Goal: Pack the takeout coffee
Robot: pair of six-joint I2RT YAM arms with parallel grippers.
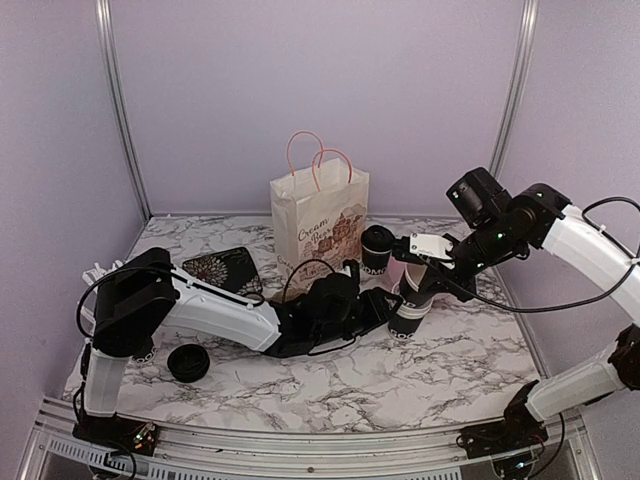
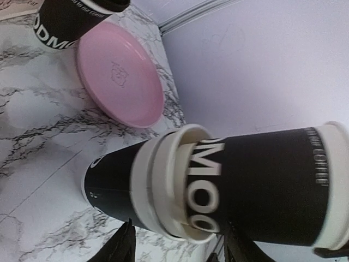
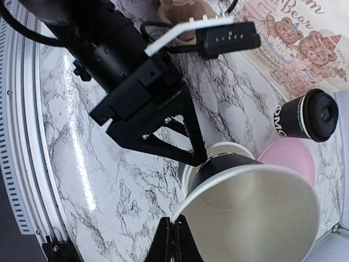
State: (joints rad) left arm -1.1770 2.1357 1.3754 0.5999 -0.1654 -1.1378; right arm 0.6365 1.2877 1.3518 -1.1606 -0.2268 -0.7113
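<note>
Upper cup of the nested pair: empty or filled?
Empty. The right wrist view looks straight into the upper cup and shows bare white walls and bottom, no liquid and no lid.

"Cream Bear" in script, there on the white paper carrier bag with pink handles (image 1: 320, 212), centre of the top view. White block letters "DMO" run along the black paper cup (image 2: 262, 185), lower right of the left wrist view. "ODM" shows on the lidded black paper cup (image 2: 57, 22), upper left. The small script by the rim is too blurred.

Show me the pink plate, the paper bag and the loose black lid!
pink plate (image 2: 120, 76): left wrist view, its middle.
paper bag (image 1: 318, 225): top view, its printed front.
loose black lid (image 1: 188, 362): top view, its top.
</note>
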